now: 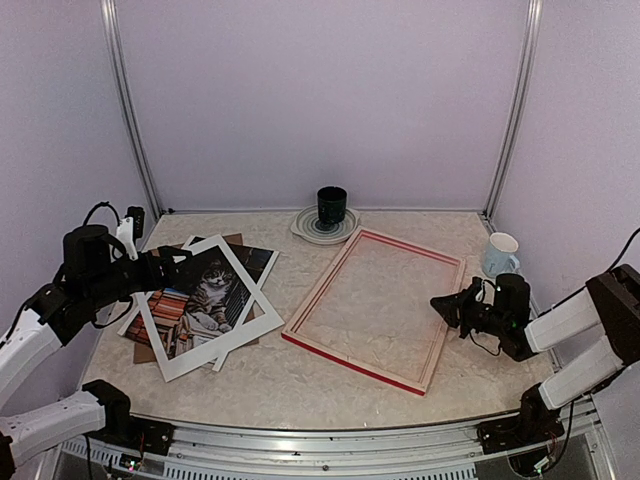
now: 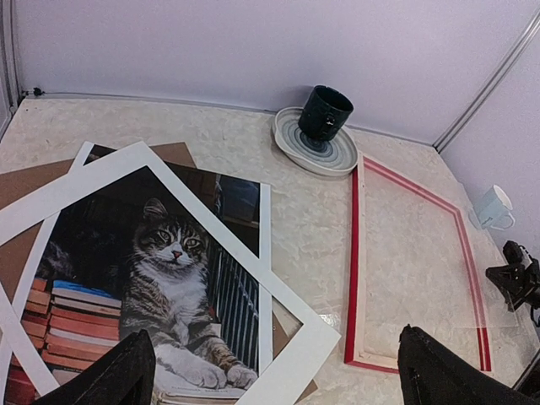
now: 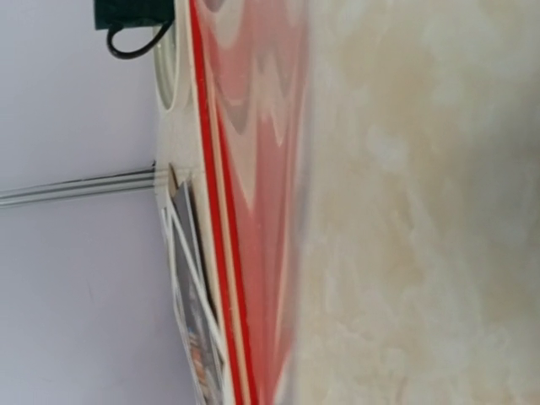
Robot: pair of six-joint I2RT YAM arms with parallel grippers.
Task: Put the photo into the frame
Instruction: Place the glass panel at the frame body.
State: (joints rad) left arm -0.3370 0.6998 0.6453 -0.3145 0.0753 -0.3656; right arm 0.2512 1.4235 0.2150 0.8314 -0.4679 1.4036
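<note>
Your left gripper [image 1: 172,266] hangs wide open and empty over the photo [image 1: 208,290] (under the white mat [image 1: 225,350], left of the frame [image 1: 350,363]), and your right gripper [image 1: 445,303] is closed at the frame's right edge, its hold unclear.

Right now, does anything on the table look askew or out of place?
Yes. On the left, the white mat lies crooked on the photo, and both sit skewed over the brown backing board. The red frame lies empty beside it.

Cat photo [image 2: 169,278] under white mat [image 2: 299,337], left; red frame [image 2: 353,253] flat at right; dark mug [image 2: 327,110] on plate [image 2: 299,148] behind.
</note>
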